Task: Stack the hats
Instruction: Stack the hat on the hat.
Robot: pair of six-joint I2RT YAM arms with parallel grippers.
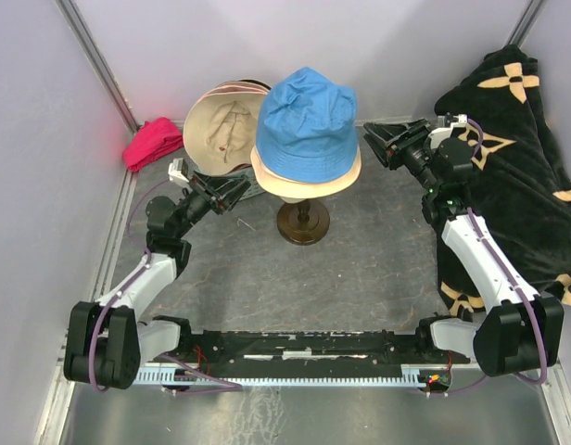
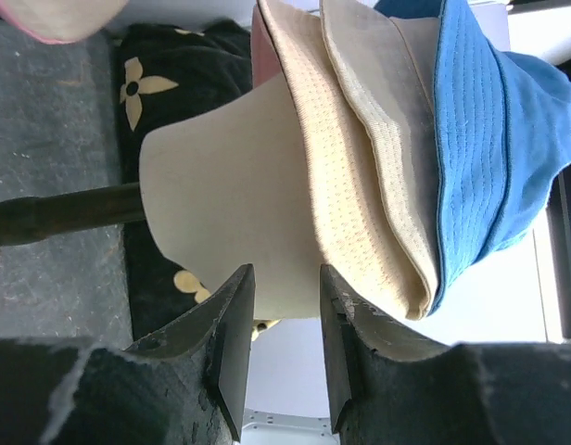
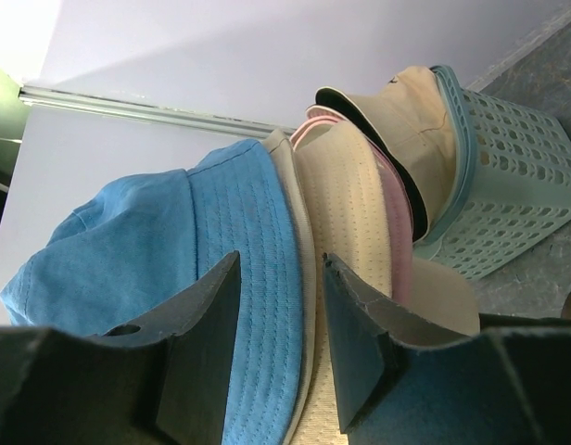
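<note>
The blue hat (image 1: 307, 120) crowns the stack on the head form (image 2: 221, 204), centre-back of the grey table (image 1: 360, 269). The tan hat (image 1: 221, 130) rests, apparently, in the teal basket (image 3: 517, 176) behind. The left gripper (image 1: 233, 191) and right gripper (image 1: 386, 145) flank the stack, fingers apart and empty. Pale lilac walls (image 1: 406, 37) enclose the table.

The blue hat (image 1: 307, 111) was matt woven cloth with rows of stitching around its brim. The cream hat (image 2: 355, 195) beneath it showed a finely perforated weave. The head form (image 2: 221, 204) was smooth and matt; its stand (image 1: 302, 222) was dark, glossy wood. The basket (image 3: 513, 185) was perforated teal plastic. The black cloth (image 1: 522, 148) looked plush. The left gripper's fingers (image 2: 228, 348) were matt black, with rough edges.
</note>
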